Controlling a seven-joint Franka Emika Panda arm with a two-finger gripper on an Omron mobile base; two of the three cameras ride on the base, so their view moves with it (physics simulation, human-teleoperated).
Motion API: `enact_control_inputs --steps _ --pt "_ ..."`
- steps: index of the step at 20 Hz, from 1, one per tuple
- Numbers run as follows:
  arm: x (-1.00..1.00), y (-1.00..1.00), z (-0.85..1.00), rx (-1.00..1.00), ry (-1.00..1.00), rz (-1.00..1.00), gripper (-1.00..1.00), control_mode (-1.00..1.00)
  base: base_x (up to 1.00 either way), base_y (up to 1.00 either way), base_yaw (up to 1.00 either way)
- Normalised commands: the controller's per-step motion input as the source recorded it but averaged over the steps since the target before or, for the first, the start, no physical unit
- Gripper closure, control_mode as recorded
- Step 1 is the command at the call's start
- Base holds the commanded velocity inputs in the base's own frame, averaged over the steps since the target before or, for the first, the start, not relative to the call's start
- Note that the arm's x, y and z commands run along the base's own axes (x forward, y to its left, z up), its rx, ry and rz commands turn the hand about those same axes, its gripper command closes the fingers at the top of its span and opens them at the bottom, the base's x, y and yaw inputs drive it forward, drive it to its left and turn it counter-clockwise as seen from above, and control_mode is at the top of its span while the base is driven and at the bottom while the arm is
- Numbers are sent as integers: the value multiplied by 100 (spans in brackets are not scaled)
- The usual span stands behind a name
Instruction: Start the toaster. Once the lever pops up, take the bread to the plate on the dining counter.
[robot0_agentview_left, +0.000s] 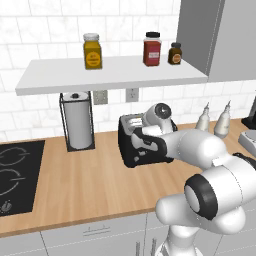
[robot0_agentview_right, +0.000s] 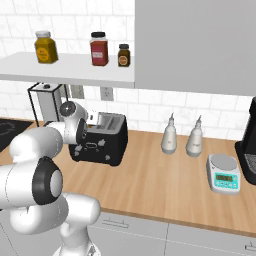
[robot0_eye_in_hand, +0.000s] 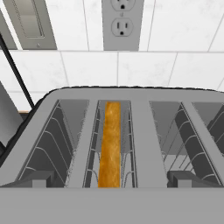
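At frame centre of the hand view, the bread (robot0_eye_in_hand: 110, 144) is seen standing in the toaster's (robot0_eye_in_hand: 144, 131) middle slot; the gripper is held wide open, grasping nothing.

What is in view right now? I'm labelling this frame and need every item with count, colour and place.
toaster: 1, black with silver top, on wall counter
bread: 1, golden, in toaster slot
jars: 3, yellow, red, brown, on shelf
paper towel roll: 1, white, in black holder
bottles: 2, pale grey, right of toaster
scale: 1, pale with teal, right end
cooktop: 1, black, left end
outlet and light switch: 1 each, grey, on tiled wall
gripper: 1, open, above toaster
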Motion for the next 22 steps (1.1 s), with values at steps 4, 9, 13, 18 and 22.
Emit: enact_control_inputs --steps 4,9,13,18,22 --pt "0 0 0 0 0 0 -100 -100 0 0 0" --pt "0 0 0 0 0 0 -100 -100 0 0 0" --pt "0 0 0 0 0 0 -100 -100 0 0 0" --pt "0 0 0 0 0 0 -100 -100 0 0 0" --pt "0 0 0 0 0 0 -100 -100 0 0 0"
